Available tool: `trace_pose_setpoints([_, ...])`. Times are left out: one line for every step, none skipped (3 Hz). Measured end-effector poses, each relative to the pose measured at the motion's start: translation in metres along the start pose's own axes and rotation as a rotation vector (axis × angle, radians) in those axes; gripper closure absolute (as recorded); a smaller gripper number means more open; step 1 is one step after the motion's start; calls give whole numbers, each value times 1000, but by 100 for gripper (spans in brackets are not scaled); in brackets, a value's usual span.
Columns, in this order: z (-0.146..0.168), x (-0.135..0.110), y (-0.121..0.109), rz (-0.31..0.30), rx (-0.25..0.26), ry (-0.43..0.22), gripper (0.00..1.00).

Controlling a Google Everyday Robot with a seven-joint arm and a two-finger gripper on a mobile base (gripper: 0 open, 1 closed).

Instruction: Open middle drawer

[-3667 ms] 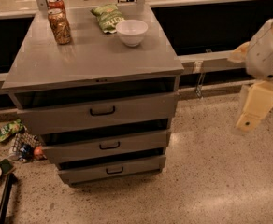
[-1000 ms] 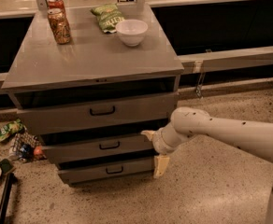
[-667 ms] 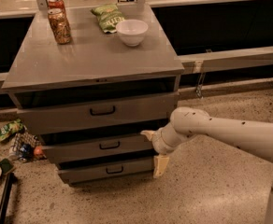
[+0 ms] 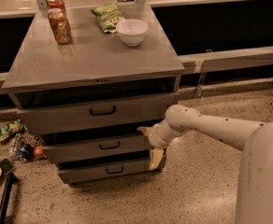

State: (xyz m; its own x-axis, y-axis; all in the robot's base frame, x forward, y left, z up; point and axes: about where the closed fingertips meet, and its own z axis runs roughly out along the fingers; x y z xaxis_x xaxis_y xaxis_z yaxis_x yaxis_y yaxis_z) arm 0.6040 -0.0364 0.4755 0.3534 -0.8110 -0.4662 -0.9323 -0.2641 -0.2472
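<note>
The grey cabinet (image 4: 94,55) has three drawers. The middle drawer (image 4: 80,150) is the mid-sized one, with a low grey front and a small black handle (image 4: 109,145), and its front stands slightly forward of the cabinet. My gripper (image 4: 149,146) is at the right end of that front. It is open, with one finger (image 4: 143,130) at the panel's top edge and the other finger (image 4: 156,158) hanging below it. My white arm (image 4: 211,125) reaches in from the right.
The top drawer (image 4: 99,113) and the bottom drawer (image 4: 108,171) sit above and below. Two cans (image 4: 59,24), a chip bag (image 4: 107,17) and a white bowl (image 4: 132,31) stand on the cabinet top. Clutter (image 4: 15,139) lies on the floor at the left.
The arm has come down from the right side to the right end of the middle drawer. Over the last second the gripper has edged slightly left. The drawers have not visibly moved.
</note>
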Motion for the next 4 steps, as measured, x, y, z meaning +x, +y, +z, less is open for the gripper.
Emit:
trace_pose_setpoints([13,10,-21,-26,2,2,0])
trace_pose_setpoints([27,22,-36,-23,-4,-1,0])
trace_pose_setpoints([39,33,-35,6,-21,-5,13])
trace_pose_setpoints([44,41,-30,35,-31,-6,37])
